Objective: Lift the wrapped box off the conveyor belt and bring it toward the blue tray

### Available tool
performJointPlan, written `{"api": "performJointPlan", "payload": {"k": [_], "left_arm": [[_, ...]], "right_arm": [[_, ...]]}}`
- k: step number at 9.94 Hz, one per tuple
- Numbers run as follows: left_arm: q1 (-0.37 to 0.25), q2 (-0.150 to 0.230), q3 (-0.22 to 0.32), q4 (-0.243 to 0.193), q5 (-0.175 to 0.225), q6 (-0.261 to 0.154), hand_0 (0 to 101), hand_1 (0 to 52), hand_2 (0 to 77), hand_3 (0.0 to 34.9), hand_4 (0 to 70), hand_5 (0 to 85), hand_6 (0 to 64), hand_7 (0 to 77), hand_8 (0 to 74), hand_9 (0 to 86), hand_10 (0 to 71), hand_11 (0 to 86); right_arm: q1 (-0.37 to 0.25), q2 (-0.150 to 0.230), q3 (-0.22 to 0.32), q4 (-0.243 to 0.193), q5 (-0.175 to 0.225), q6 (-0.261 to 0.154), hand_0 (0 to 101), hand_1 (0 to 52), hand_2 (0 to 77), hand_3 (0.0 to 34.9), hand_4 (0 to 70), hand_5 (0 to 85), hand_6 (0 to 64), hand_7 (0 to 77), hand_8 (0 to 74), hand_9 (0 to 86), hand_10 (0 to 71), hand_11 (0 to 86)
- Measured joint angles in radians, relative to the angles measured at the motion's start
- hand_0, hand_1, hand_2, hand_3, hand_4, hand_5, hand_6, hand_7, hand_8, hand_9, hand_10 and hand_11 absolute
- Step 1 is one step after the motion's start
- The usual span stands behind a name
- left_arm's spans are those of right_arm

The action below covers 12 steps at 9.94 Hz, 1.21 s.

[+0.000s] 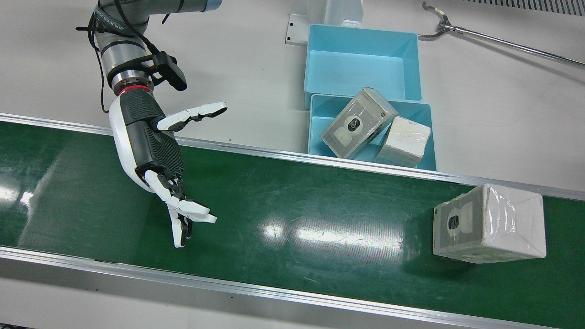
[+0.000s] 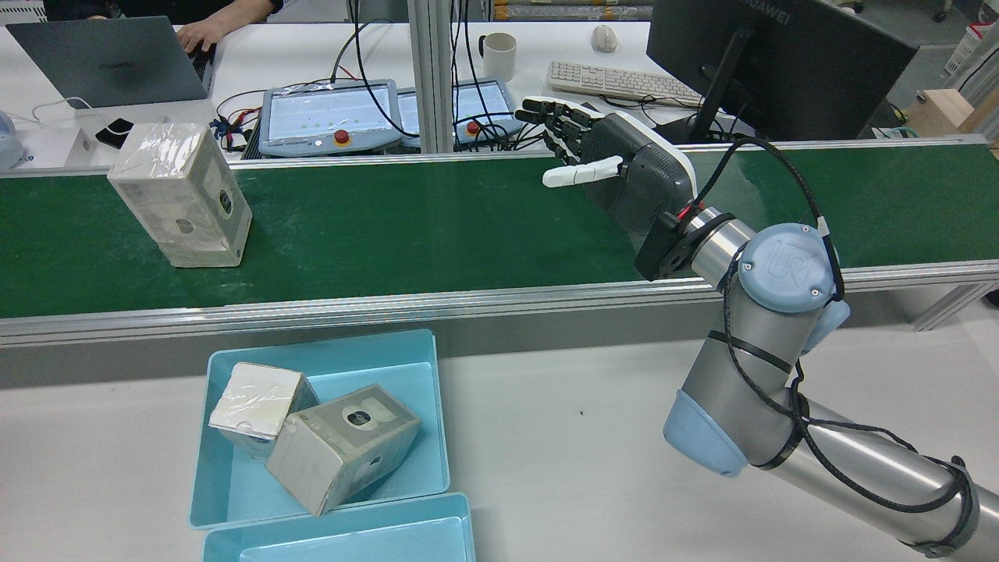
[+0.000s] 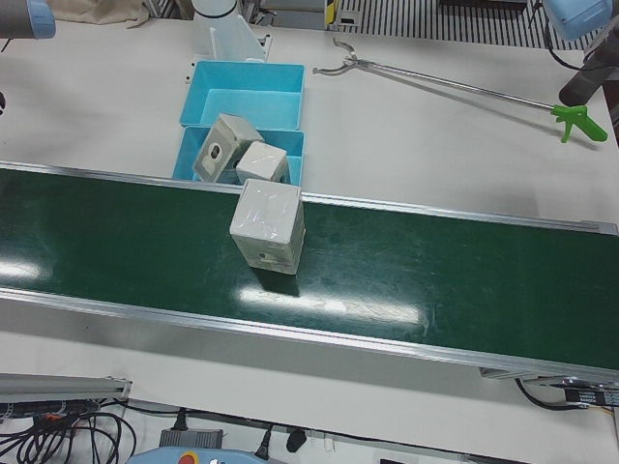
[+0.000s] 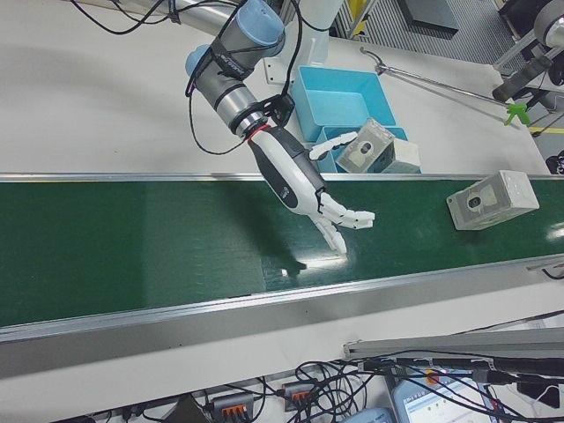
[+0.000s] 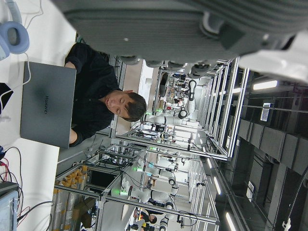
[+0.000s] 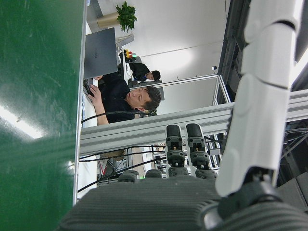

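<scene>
- My right hand (image 1: 153, 155): white shell, black ribbed panels, white-and-black fingers (image 1: 192, 211).
- Red ring at the wrist.
- Silver arm (image 2: 749, 343), pale-blue caps, black cables.

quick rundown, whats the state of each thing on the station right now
right hand: open, fingers spread, above the belt, holding nothing
left hand: only its underside shows in its own camera, state unclear
wrapped box: standing on the conveyor belt, untouched, apart from the hand
near blue tray: holds two wrapped boxes, leaning together
far blue tray: empty
reach grabber: lying on the table
</scene>
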Motion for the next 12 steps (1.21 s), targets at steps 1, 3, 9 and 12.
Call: {"api": "performJointPlan", "payload": {"k": [1,3,9,12], "left_arm": [[0.0,0.0,0.0,0.0,0.0,0.0,0,0.0,1.1,0.0,0.0,1.1,0.0,0.5,0.5,0.5,0.5,0.5],[0.0,0.0,0.0,0.0,0.0,0.0,0,0.0,1.1,0.0,0.0,1.1,0.0,0.5,0.5,0.5,0.5,0.5],[0.0,0.0,0.0,0.0,0.0,0.0,0,0.0,1.1,0.0,0.0,1.1,0.0,0.5,0.5,0.5,0.5,0.0],[0.0,0.0,0.0,0.0,0.0,0.0,0,0.0,0.5,0.0,0.0,1.1,0.0,0.5,0.5,0.5,0.5,0.0]], "right_arm": [[0.0,0.008,-0.01,0.021,-0.001,-0.003,49,15.3,9.3,2.1,14.2,19.6,6.5,19.1,0.0,1.1,0.5,1.6],[0.006,0.006,-0.035,0.115,-0.012,-0.007,49,16.9,13.6,2.3,14.7,18.0,6.5,18.5,0.0,1.6,2.7,4.9],[0.0,0.037,-0.121,0.185,-0.039,-0.003,50,15.8,11.4,2.2,19.1,19.1,8.7,24.0,1.1,3.3,2.7,4.4],[0.0,0.05,-0.135,0.183,-0.041,-0.002,50,15.8,11.4,2.1,19.1,21.3,8.7,24.5,1.1,3.3,1.1,3.8]]}}
